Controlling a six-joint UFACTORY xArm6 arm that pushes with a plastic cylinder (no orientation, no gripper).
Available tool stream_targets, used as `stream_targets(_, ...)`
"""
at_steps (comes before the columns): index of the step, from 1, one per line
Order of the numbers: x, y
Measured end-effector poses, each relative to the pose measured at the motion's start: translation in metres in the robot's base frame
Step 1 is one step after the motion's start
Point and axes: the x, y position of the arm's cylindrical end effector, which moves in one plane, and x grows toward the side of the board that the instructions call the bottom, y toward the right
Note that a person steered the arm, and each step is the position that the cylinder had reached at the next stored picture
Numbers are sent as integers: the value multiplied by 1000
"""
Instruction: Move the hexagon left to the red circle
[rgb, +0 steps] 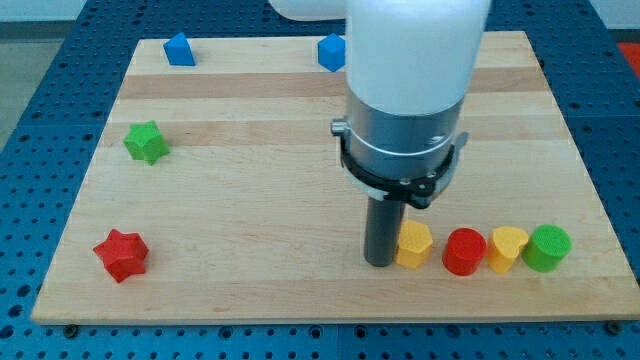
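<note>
Just to the right of my tip sits the yellow hexagon — touching it, and close beside the red circle. My tip holds nothing — only a short, straight, slow nudge seems needed, not to scatter the row.

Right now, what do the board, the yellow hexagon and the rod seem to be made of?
The board looks like pale unvarnished wood: lengthwise grain and plank seams show. The yellow hexagon seems moulded plastic or painted wood, uniformly coloured with a soft sheen; which one is unclear. The rod, with my tip touching the hexagon's left side, looks like dark matte metal or plastic.
</note>
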Motion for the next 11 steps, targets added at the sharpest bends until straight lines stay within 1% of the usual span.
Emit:
stream_targets(1, 0, 0)
stream_targets(2, -12, -11)
stream_targets(3, -36, -13)
stream_targets(4, -57, -5)
stream_targets(5, -63, 16)
stream_targets(6, -63, 27)
stream_targets(10, -34, 28)
stream_targets(11, -35, 28)
